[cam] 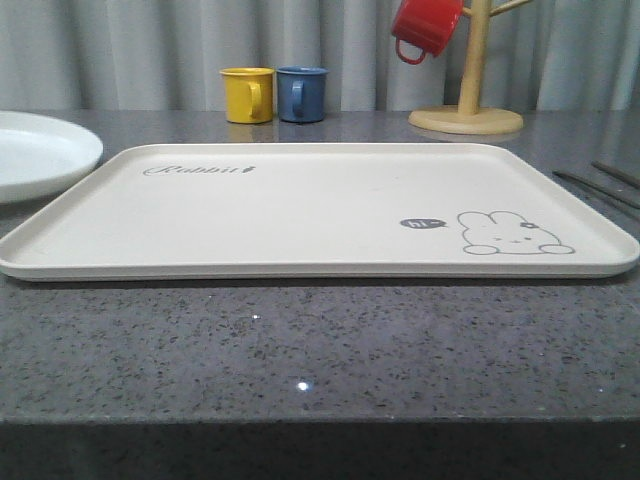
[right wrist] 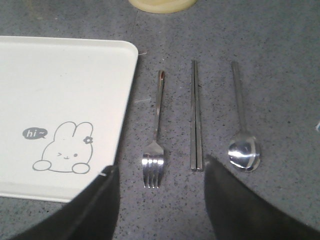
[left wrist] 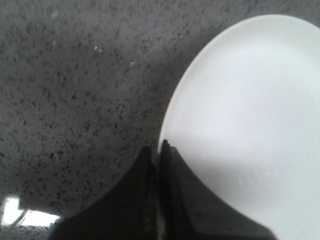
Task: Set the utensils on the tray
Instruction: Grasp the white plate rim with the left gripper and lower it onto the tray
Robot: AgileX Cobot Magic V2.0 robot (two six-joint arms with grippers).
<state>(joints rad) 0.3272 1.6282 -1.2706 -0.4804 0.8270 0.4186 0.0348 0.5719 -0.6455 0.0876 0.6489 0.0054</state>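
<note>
A large cream tray (cam: 300, 215) lies flat on a dark speckled grey counter (cam: 300, 350), filling most of the front view. Its surface is bare apart from its printed design: script lettering near the far left corner and a grey rabbit drawing with a small "hi" bubble near the right front corner.

To the left of the tray, just beside its rim, sits a round white plate (cam: 35, 150). In the left wrist view, the left claw (left wrist: 159, 150) has its two dark fingers pressed together, clenched with nothing between them, and their tips sit right at the plate's (left wrist: 250, 125) edge; whether they touch the rim cannot be told.

To the right of the tray, the utensils lie on the counter in a row, parallel and apart from one another. The right wrist view looks down on them: a fork (right wrist: 156, 135) nearest the tray's edge, then a pair of chopsticks (right wrist: 196, 117) lying side by side, then a spoon (right wrist: 242, 130) farthest out. The right claw (right wrist: 160, 175) hangs above them, spread wide and released, with the fork and chopstick ends showing between its fingers.

Along the far edge of the counter stand a yellow mug (cam: 247, 94) and a blue mug (cam: 302, 93) close together. Farther right, a red mug (cam: 425, 27) hangs on a wooden mug stand (cam: 468, 100) with a round base. Pale curtains hang behind.
</note>
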